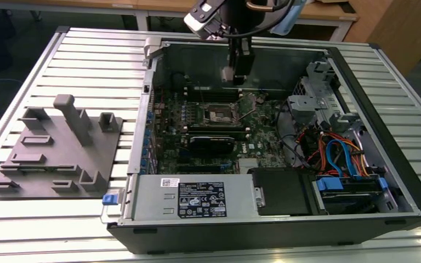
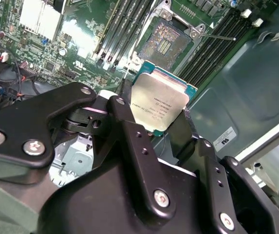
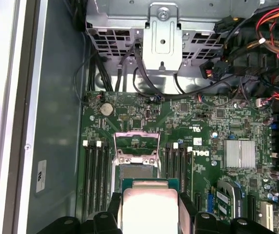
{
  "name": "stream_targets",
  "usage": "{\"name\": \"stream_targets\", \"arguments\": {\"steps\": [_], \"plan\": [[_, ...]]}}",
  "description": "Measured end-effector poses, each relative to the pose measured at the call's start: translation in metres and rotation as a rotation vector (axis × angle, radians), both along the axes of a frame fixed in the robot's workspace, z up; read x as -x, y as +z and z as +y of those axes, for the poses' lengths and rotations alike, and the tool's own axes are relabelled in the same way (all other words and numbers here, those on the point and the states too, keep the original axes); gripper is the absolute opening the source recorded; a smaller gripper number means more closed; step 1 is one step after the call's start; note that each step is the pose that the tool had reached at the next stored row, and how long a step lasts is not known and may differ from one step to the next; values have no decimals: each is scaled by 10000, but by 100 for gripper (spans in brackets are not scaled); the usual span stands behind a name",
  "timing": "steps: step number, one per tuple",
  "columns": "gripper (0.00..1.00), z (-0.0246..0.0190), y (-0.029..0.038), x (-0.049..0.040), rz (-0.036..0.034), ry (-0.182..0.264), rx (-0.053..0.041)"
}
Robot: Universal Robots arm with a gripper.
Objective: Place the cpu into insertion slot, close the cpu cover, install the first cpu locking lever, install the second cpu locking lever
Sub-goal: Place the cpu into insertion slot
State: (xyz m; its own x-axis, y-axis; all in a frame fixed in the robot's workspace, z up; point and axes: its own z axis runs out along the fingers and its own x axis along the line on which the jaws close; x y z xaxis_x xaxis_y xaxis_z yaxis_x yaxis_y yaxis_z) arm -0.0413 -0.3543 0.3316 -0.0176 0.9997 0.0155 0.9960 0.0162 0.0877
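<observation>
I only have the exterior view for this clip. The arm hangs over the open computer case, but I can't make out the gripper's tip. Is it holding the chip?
Observer: Yes. In both wrist views the gripper is shut on the chip, gripping it by two opposite edges with its pale metal top showing.
Operator: Is the socket free to take it?
Observer: In the second wrist view the socket is bare, with its field of contacts exposed.
Operator: And the cover?
Observer: In the first wrist view the cover stands swung up off the socket, and the green board shows through its window.
</observation>
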Motion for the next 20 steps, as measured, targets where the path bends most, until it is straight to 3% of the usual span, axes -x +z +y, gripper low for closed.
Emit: {"name": "stream_targets", "arguments": {"steps": [14, 20], "plan": [[54, 22, -251, 9, -1, -132, 0], [54, 22, -276, 9, 0, -132, 0]]}}
